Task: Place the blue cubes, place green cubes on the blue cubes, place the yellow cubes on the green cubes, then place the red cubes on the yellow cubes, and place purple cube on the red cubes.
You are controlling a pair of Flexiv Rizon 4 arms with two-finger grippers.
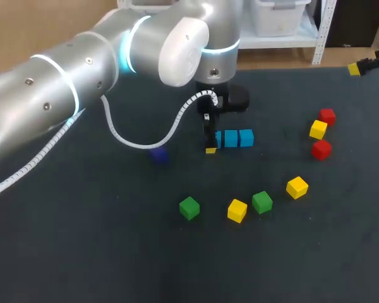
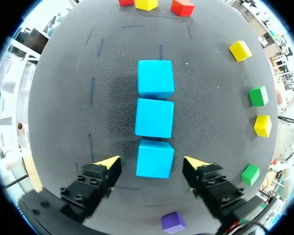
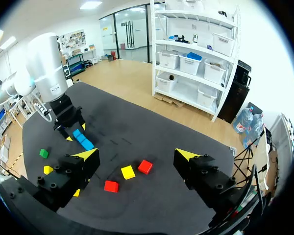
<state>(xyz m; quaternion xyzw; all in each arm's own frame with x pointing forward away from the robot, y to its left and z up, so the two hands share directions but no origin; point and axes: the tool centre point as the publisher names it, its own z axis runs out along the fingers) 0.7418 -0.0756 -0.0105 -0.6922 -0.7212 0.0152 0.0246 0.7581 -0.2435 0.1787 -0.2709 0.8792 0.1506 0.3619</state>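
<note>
— Where's the blue row [image 2: 154,118]?
— Running straight out from the left jaws, which stand open astride its end cube [image 2: 155,158] without touching it.
— And the green cubes [image 1: 189,207]?
— Nearer on the worktop [image 1: 82,252]. The right jaws, open and empty, sit far right.

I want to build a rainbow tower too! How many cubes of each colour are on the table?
blue cubes: 3
green cubes: 2
yellow cubes: 3
red cubes: 2
purple cube: 1
Total: 11
</note>
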